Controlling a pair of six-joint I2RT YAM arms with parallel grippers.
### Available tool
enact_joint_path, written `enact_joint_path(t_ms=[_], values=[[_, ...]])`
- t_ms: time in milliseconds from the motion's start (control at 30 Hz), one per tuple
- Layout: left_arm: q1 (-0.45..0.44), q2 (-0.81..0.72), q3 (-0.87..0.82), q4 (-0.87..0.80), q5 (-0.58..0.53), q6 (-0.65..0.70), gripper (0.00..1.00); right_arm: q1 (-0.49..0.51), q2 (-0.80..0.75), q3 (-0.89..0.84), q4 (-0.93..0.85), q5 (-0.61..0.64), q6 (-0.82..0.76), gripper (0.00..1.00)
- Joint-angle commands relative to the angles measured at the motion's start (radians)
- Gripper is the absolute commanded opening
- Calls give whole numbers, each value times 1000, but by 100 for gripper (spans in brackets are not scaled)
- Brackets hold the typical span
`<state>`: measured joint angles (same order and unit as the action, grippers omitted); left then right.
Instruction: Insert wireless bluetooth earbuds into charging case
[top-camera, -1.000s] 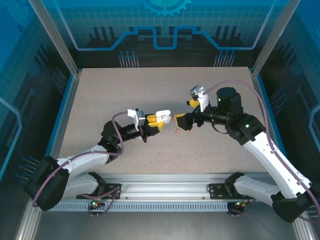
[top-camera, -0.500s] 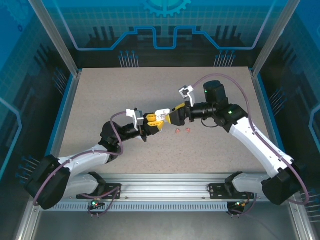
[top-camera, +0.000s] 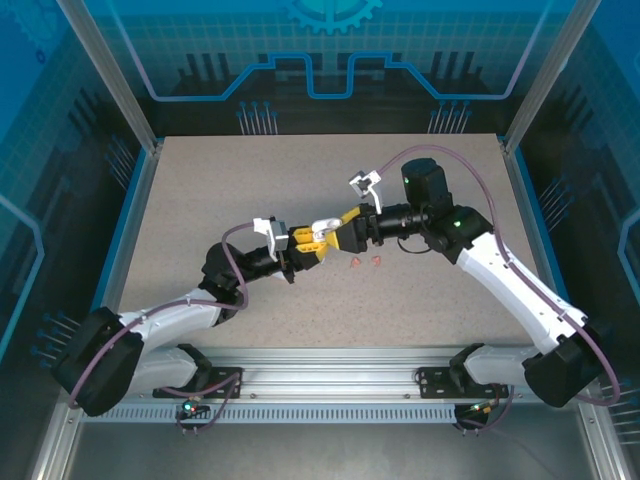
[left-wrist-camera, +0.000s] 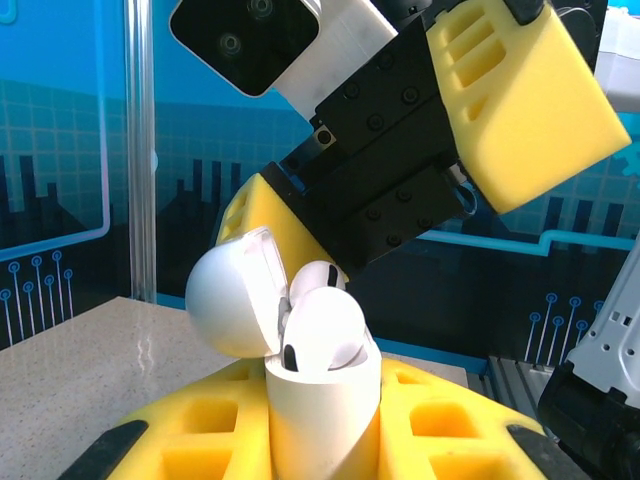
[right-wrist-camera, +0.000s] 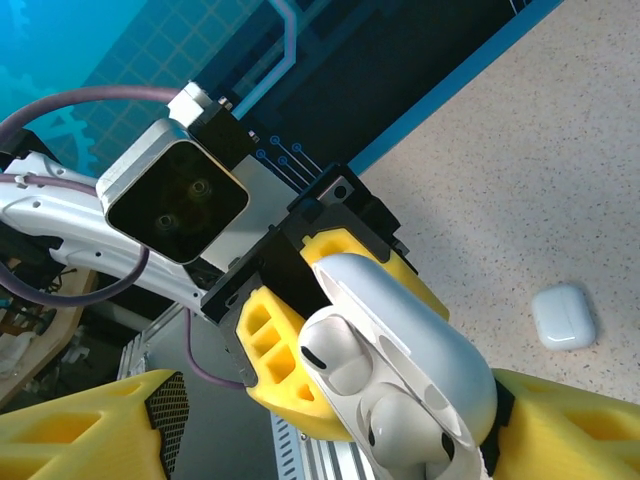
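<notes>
We see left claw (top-camera: 320, 241) clamped on glossy white charging case (left-wrist-camera: 325, 405), lid up, over speckled tabletop (top-camera: 200, 200) centre | two rounded white earbuds (left-wrist-camera: 325, 330) seated inside | right claw (top-camera: 341, 232) spread astride it | overhead: two salmon-pink earbuds (top-camera: 356, 264) lying nearby | right wrist: closed pebble case (right-wrist-camera: 563, 318) on the tabletop

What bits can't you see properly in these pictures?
- Top view: the pink earbuds are too small to show their shape.
- Left wrist view: the left gripper hides the charging case bottom.
- Right wrist view: the bottom edge cuts off the right gripper, so whether it touches the case is unclear.
</notes>
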<state>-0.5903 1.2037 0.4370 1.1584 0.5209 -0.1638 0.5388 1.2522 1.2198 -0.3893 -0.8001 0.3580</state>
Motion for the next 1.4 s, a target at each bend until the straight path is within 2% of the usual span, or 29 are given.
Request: enact_joint_path(t_ms=[0,300,433,500,667,900,1133,1367], values=[[-4,10,29,31,8,-14,0,15,-39,33,17,-20,-23,77],[-5,11,31,32,9,-19,0,15,-44,45,-47,39,-79,77],[-5,10,29,35,15,-21,0,15,-52,67,-176,210,-203,78],[-5,10,25,46,31,-22,0,9,-69,60,-200,257,-275,80],[-4,-11,16,38,66,-15,0,7,-152,-14,-191,220,-527,84],[-4,-42,28,-11,116,-7,0,7,-192,-33,-274,183,-813,82],[-5,-36,36,-7,131,-23,0,27,-136,5,-286,164,-873,77],[-5,-33,37,1,131,-28,0,76,-63,35,-268,163,-851,62]])
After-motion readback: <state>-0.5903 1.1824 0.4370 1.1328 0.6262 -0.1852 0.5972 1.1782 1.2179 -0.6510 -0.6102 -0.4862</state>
